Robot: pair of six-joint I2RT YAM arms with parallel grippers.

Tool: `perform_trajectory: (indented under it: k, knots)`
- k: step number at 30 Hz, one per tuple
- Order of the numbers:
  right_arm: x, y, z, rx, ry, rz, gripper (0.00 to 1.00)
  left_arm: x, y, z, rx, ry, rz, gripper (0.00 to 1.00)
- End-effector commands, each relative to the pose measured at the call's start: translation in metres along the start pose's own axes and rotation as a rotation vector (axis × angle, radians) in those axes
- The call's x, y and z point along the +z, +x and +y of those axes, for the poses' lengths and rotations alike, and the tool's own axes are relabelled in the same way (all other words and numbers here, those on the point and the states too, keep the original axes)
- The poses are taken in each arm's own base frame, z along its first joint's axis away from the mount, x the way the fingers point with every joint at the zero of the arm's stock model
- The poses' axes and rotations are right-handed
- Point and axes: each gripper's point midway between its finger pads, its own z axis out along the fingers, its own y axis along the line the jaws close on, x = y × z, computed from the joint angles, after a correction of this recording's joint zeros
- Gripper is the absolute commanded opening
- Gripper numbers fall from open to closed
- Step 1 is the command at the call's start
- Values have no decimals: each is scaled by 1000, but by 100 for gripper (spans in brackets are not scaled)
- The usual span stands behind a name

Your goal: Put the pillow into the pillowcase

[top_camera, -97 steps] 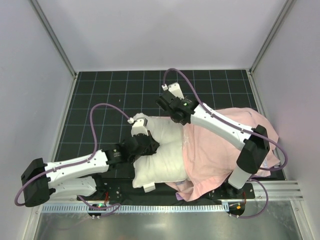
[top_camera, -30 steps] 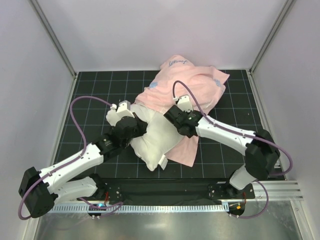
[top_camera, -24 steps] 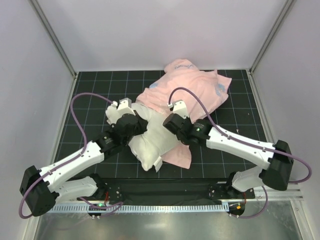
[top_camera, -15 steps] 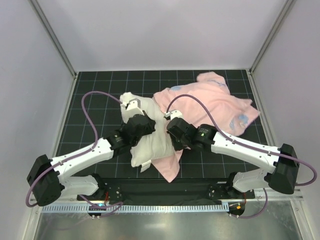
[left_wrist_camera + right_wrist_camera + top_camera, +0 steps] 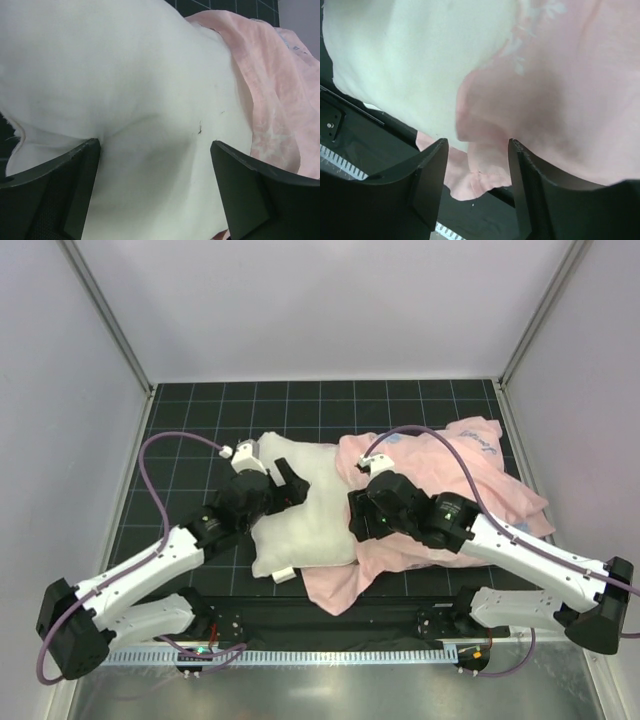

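Since half a second earlier the pillow [image 5: 300,512] had swung round and dropped flat. The pillowcase [image 5: 455,475] still spread out beyond the pillow's right end, overlapping it only a little. Whether that end sat inside the case or merely under it, I could not tell.

My left gripper [image 5: 289,486] had let go. Its jaws stood wide over the pillow's middle, with nothing in them. My right gripper [image 5: 358,518] hung at the pillow's right edge, where the pink cloth overlapped it. Its jaws were parted partway, and the cloth lay beyond them, not pinched.

To do this step well, I judged I should find the case's open hem near the pillow's near right corner and pinch one layer only. I would pin the pillow's left end while drawing the cloth leftward.

Under the pillow lay a black gridded mat [image 5: 195,425]. Plain pale walls [image 5: 320,310] stood beyond the pillow's far, left and right sides.
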Motion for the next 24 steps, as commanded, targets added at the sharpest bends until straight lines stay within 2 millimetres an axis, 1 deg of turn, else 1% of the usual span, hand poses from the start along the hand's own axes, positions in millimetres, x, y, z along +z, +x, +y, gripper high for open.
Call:
perform_trajectory:
  k: [1,2,3,4,5,6,7,8,9,11,12,13,14,15,16,17,18,19,20,21,22,23,24]
  knots:
    - [-15,-24,-7,6,60,-68,61,-19,13,19,33,-12,111,96]
    - [-14,-26,-12,-9,97,-59,66,-23,18,30,51,-47,139,99]
    - [-17,-36,-10,-13,103,-76,68,-27,18,34,62,-58,146,100]
    - [-18,-40,-11,-19,120,-82,71,-30,19,37,66,-63,154,100]
    - [-11,-41,-19,-40,182,-63,74,-34,26,42,73,-71,188,100]
    - [-14,-51,-17,-44,192,-79,74,-35,28,45,69,-70,203,100]
    - [-11,-56,-18,-55,211,-79,75,-37,32,46,61,-62,220,100]
    - [-9,-58,-23,-70,254,-72,75,-37,39,50,58,-64,243,100]
    - [-3,-68,-22,-83,290,-76,76,-38,44,48,49,-47,268,100]
    - [2,-75,-29,-108,365,-64,76,-36,51,53,50,-59,289,100]
    - [9,-87,-31,-127,419,-71,76,-33,55,56,52,-64,297,100]
    - [13,-91,-32,-136,444,-69,76,-30,58,58,44,-67,306,100]
    - [12,-103,-30,-134,460,-82,76,-25,65,61,37,-73,329,100]
    - [29,-101,-33,-157,504,-52,76,-21,71,64,28,-69,347,100]
    - [33,-106,-38,-164,536,-50,72,-14,71,56,1,-23,351,100]
    - [37,-104,-44,-180,577,-20,69,-9,74,56,-16,-21,354,100]
    - [37,-114,-44,-171,600,-33,62,-6,84,54,-30,-11,396,100]
    - [43,-110,-53,-189,668,-1,43,-2,86,46,-38,32,403,97]
    - [42,-118,-50,-179,668,-18,33,0,88,43,-41,50,407,90]
    - [44,-118,-47,-176,654,-11,26,4,90,40,-46,69,412,75]
    - [49,-121,-37,-175,593,-19,16,6,88,32,-50,111,398,68]
    - [52,-122,-30,-176,552,-20,11,7,86,27,-56,134,387,56]
    - [52,-125,-24,-171,515,-29,7,8,84,22,-60,151,380,50]
